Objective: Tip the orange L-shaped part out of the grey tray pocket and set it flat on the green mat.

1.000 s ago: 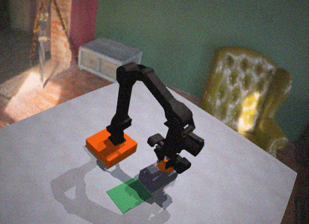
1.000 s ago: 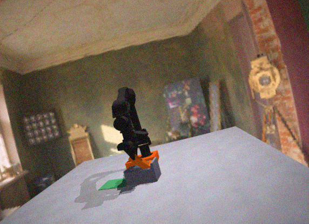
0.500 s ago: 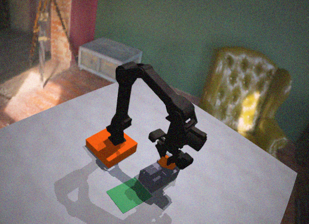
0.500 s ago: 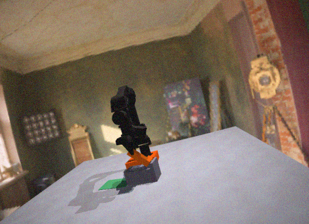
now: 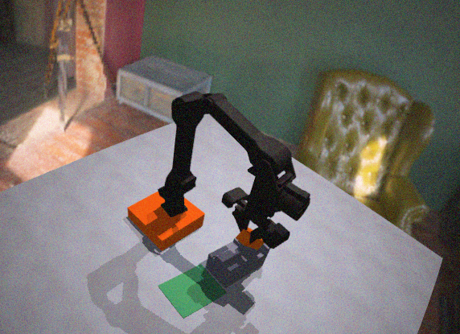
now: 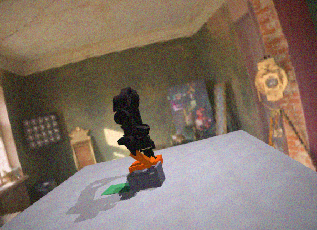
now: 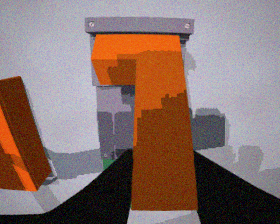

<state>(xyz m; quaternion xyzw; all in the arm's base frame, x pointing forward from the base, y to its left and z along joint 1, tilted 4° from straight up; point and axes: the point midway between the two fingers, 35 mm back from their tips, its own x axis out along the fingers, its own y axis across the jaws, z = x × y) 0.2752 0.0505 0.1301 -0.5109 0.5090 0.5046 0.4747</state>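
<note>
Wrist view: gripper (image 7: 163, 183) is clamped on the long arm of the orange L-shaped part (image 7: 157, 123), the two dark fingers pressed against its flat sides. Part is seen as a blocky prism of matte flat-shaded orange with hard square edges; the held bar runs away from the camera to a wider cross-piece at the far end, over the grey tray (image 7: 139, 26). Near stretch of the bar is shadowed to brown-orange, far end is lit bright.

Exterior view: part (image 6: 144, 161) is held tilted, raised above the tray (image 6: 147, 177), upper end between the fingers; whether the lower end is touching the tray top cannot be told. Top view: only a small orange patch (image 5: 247, 238) is visible under the gripper (image 5: 255, 231), at the far end of the tray (image 5: 235, 261).

Tray is a dull grey rectangular block with stepped recesses in its top; two small screw-like dots are seen on its far wall from the wrist. Green mat (image 5: 190, 290) is a thin flat rectangle lying just beside the tray's near end, partly under the arm's shadow. Arm is matte black and angular, mounted on an orange base block (image 5: 165, 219) well apart from the tray. Table top (image 5: 342, 270) is plain pale grey, smooth
</note>
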